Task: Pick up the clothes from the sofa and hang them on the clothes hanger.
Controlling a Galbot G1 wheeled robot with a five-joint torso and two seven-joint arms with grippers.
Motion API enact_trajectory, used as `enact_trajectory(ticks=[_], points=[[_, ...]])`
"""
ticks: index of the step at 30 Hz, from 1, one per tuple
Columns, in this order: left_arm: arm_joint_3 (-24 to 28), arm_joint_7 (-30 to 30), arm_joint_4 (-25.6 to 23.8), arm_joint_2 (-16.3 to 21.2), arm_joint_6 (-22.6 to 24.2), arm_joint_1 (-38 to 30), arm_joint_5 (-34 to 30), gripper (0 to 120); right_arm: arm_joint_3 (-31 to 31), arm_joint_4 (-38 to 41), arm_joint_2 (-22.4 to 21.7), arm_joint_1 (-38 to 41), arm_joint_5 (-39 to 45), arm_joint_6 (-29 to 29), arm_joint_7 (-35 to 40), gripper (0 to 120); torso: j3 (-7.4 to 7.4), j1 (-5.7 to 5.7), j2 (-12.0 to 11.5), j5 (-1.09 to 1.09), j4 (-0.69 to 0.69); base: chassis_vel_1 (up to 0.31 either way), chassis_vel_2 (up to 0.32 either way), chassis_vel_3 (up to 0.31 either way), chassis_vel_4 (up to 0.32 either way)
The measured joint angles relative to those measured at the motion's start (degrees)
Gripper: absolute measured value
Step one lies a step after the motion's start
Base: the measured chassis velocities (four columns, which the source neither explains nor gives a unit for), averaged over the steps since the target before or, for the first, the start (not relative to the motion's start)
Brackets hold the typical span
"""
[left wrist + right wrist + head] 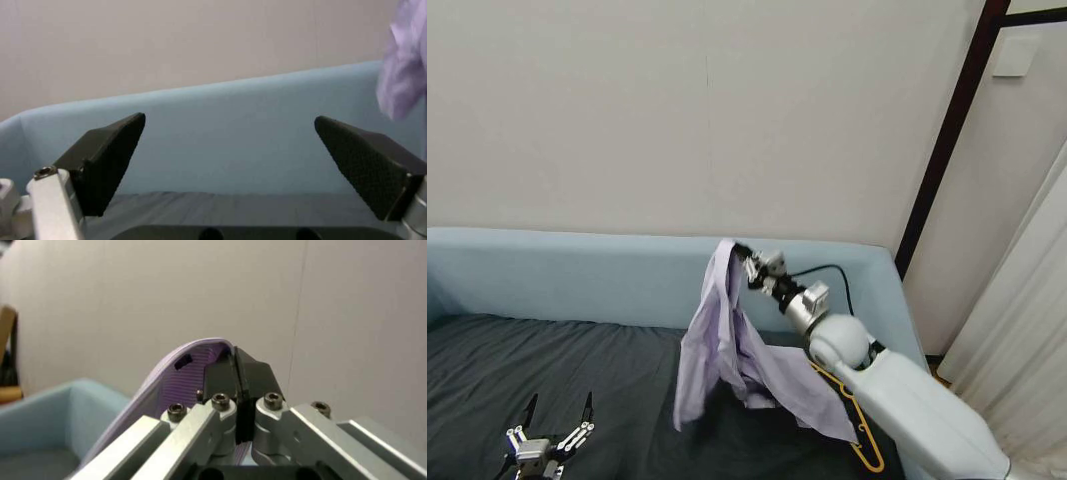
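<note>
Dark seat cushion (pixel 557 360): nearest me; my left gripper (pixel 559 402) hovers low over its front left part, fingers spread wide, holding nothing.
Yellow hanger (pixel 868 452): lies at the seat's right end, partly hidden under my right arm and the shirt (pixel 727 340) hem.
Lilac shirt: held up, hanging in folds over the seat's right half, lower folds reaching the cushion by the hanger.
My right gripper (pixel 745 257): pinched tight on the shirt's top edge, raised level with the backrest's top edge.
Light-blue backrest (pixel 557 275): behind the shirt.
Wall (pixel 677 110): farthest, plain pale.
</note>
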Motion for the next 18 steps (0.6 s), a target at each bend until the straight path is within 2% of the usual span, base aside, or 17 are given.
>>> enact_trajectory(ticks=[3,10,14,18], points=[[0.23,-0.01,0.19,-0.01,-0.11,-0.19,-0.08,100,1.82,0.36,0.09,3.83,4.91,-0.15,0.54,0,0.0,0.0,0.0,0.0,0.01,0.0,0.0,0.0,0.0],[0.62,-0.03,0.19,0.38,-0.03,-1.1,-0.33,100,3.71,3.37,-1.28,9.99,9.04,-1.85,1.89,0,0.0,0.0,0.0,0.0,0.0,0.0,0.0,0.0,0.0],[0.9,-0.05,0.19,0.66,0.09,-1.65,-0.71,100,4.07,6.1,-3.94,14.47,10.58,-5.78,6.92,0,0.0,0.0,0.0,0.0,0.0,0.0,0.0,0.0,0.0],[1.43,-0.07,0.13,0.7,0.12,-2.31,-0.91,100,3.58,9.71,-8.5,20.27,13.61,-12.94,17.55,0,0.0,0.0,0.0,-0.01,0.0,0.0,0.0,0.0,0.0]])
